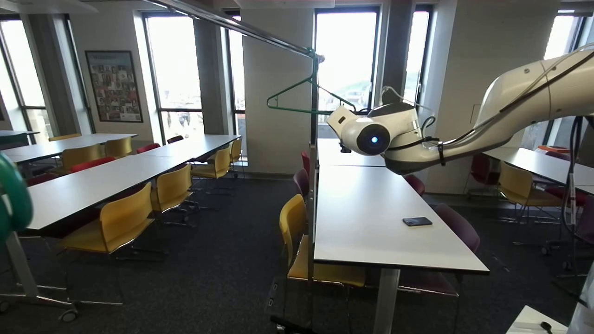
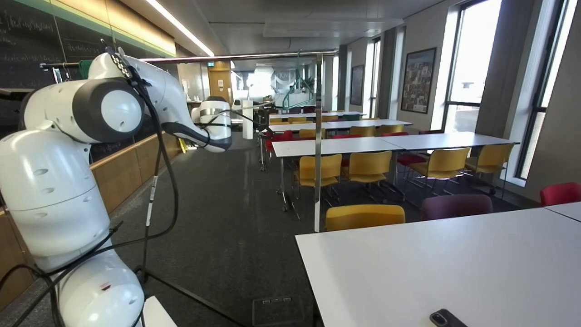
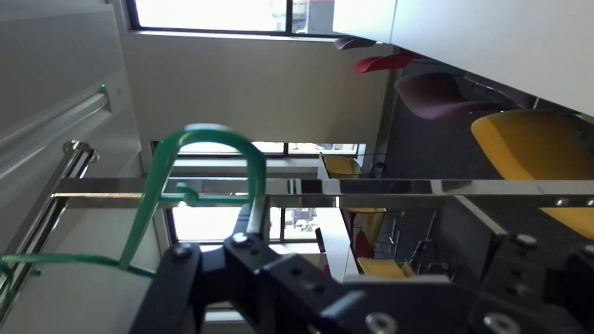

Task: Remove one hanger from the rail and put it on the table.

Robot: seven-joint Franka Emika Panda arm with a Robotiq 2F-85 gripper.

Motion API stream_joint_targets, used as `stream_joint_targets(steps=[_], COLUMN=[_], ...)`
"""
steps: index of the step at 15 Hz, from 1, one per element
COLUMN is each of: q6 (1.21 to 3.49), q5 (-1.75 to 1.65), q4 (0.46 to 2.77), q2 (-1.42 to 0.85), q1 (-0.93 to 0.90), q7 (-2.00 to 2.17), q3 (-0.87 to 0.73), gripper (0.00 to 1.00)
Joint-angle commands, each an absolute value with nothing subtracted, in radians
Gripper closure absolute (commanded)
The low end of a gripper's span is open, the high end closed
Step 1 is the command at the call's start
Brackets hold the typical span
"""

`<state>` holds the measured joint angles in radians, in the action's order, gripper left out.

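White table (image 1: 362,208) bearing phone (image 1: 417,221); windows (image 1: 345,55) behind; green hanger (image 3: 151,204) on rail (image 2: 254,56); jaws spread apart.

No wording can be read. In an exterior view, white handwriting (image 2: 27,23) on the black rectangular chalkboard (image 2: 27,50) at ten o'clock is too faint, and the small green sign (image 2: 210,64) above the brown wooden door (image 2: 219,75) at eleven too tiny. In an exterior view, the black-framed photo poster (image 1: 114,86) at ten o'clock is blurred.
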<state>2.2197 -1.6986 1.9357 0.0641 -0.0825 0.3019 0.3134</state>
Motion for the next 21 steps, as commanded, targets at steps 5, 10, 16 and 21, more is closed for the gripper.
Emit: stream_joint_targets(steps=[5, 10, 16, 21], q6=[2.175, 2.179, 2.193, 2.196], q5=[-1.817, -1.814, -1.805, -1.808], q4=[1.706, 1.553, 1.399, 1.309], q2=[-0.093, -0.208, -0.321, -0.393], q1=[-0.165, -0.173, -0.187, -0.217], q7=[0.193, 0.246, 0.366, 0.403], q3=[0.261, 0.232, 0.210, 0.193], gripper=[0.00, 0.00, 0.00, 0.00])
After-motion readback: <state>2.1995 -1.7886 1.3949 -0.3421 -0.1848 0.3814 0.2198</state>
